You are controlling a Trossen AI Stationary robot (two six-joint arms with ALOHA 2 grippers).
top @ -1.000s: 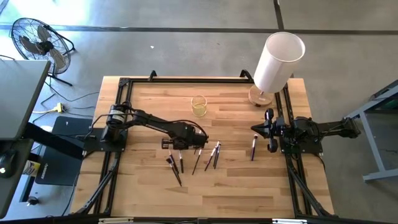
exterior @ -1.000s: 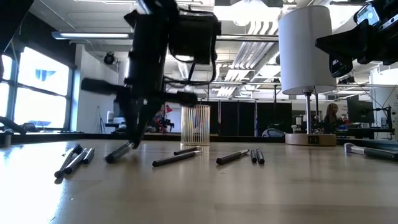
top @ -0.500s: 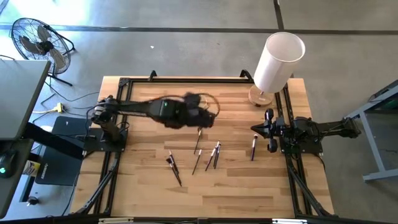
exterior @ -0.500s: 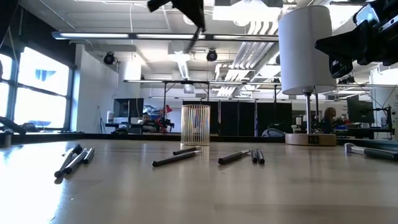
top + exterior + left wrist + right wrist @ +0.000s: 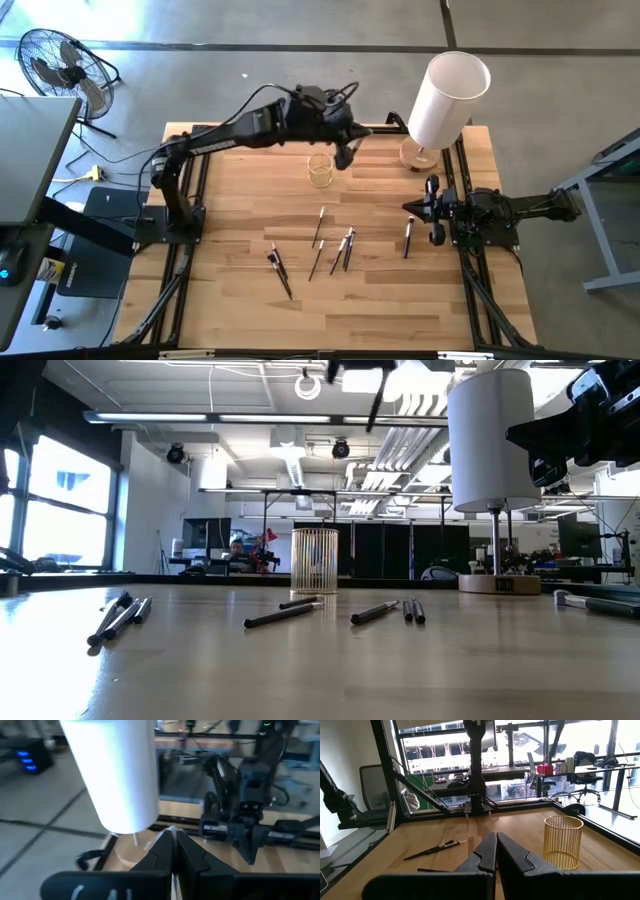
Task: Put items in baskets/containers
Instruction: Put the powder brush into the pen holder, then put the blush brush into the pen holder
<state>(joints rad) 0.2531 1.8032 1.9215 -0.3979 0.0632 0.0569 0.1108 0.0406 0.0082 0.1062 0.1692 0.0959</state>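
Note:
My left gripper (image 5: 345, 152) is raised above the table's far side, just right of the small clear yellowish cup (image 5: 320, 170), and is shut on a thin brush (image 5: 375, 400). The cup stands upright on its base (image 5: 314, 560). Several other brushes lie flat on the wood: one (image 5: 320, 226) near the middle, a pair (image 5: 347, 246), one (image 5: 281, 271) nearer, and one (image 5: 409, 236) by the right arm. My right gripper (image 5: 412, 207) waits shut at the table's right edge, touching nothing. My left gripper pinches the brush between its two fingertips; a thin pale strip of it (image 5: 172, 831) shows between them in the wrist view. The brush (image 5: 372, 408) hangs slanting below the fingers, lifted clear of the table. Which part of the brush is held I cannot tell.
A big white cylinder (image 5: 450, 92) stands on a round wooden base at the far right corner, close to the left gripper. A black frame (image 5: 200, 135) runs along the table's edges. Bare wood lies near the table's near edge (image 5: 330, 320).
My left gripper, shut on a brush, has risen from the brushes at the table's middle. It has swung toward the far edge and to the right, ending high beside the cup. The brush has been lifted clear of the table. A brush that the gripper covered now shows lying there.

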